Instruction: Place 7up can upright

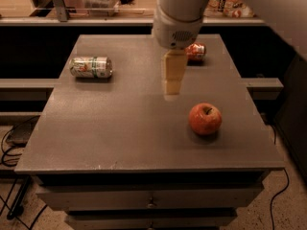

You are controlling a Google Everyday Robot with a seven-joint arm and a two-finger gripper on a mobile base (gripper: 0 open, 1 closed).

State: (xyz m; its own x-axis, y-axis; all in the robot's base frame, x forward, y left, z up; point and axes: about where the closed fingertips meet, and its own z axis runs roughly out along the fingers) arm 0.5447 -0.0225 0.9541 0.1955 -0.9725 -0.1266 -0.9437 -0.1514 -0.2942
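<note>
The 7up can (91,66), green and white with a silver end, lies on its side at the left rear of the grey table (120,128). My gripper (171,91) hangs from the white arm over the table's middle, well to the right of the can and not touching it. It holds nothing that I can see.
A red apple (205,119) sits on the table at the right front of the gripper. An orange-red can (195,51) lies on its side at the right rear, partly behind the arm. A shelf with packages runs behind the table.
</note>
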